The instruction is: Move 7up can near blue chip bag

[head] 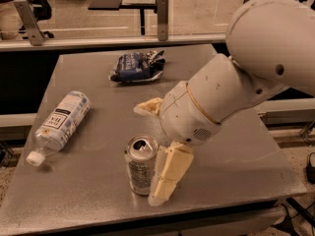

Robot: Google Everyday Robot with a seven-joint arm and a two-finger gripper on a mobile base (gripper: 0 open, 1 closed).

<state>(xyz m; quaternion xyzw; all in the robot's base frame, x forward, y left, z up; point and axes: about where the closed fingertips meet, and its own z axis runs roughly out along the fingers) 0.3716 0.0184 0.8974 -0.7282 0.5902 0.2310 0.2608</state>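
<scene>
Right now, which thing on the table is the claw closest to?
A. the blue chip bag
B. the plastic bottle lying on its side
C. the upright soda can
C: the claw, open, is right at the upright 7up can near the table's front, while the blue chip bag and the bottle lie well away from it.
</scene>
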